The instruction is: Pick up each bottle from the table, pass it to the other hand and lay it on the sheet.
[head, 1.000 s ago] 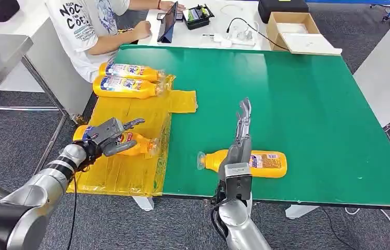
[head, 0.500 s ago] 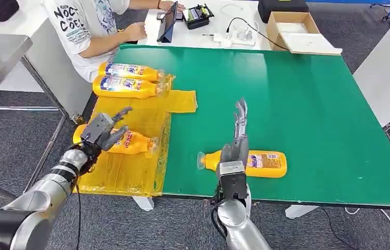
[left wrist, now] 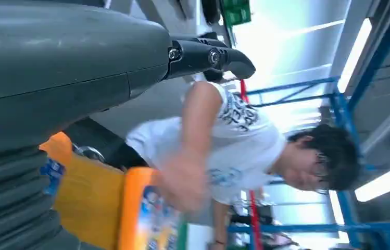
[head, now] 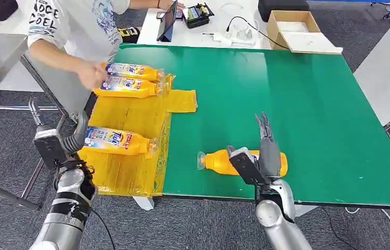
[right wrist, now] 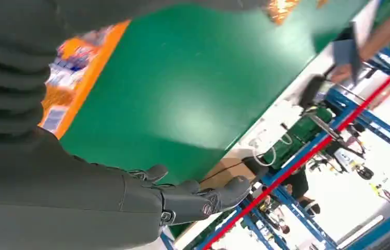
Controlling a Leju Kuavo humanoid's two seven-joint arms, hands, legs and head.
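The right hand's (head: pixel 265 153) fingers (head: pixel 263 130) were stretched out straight and close together, holding nothing, well above the lone orange plastic bottle (head: pixel 224 162) lying on its side near the front edge of the green worktop (head: pixel 297 99). The left hand (head: pixel 52 140) was raised off the worktop's left edge, beside the yellow plastic sheet (head: pixel 130 112), fingers (head: pixel 34 110) apart and empty. Its silver forearm rose from below.

On the sheet lay an orange labelled bottle (head: pixel 117 140) just beside that hand, and two more orange bottles (head: pixel 130 79) side by side at the far end. A person in a white printed T-shirt (head: pixel 78 26) was moving a hand (head: pixel 89 77) by those two. Beyond the green surface stood a white table (head: pixel 218 28) with a tablet (head: pixel 168 21), cables and an open cardboard box (head: pixel 297 32). Grey carpet (head: pixel 10 130) covered the floor.
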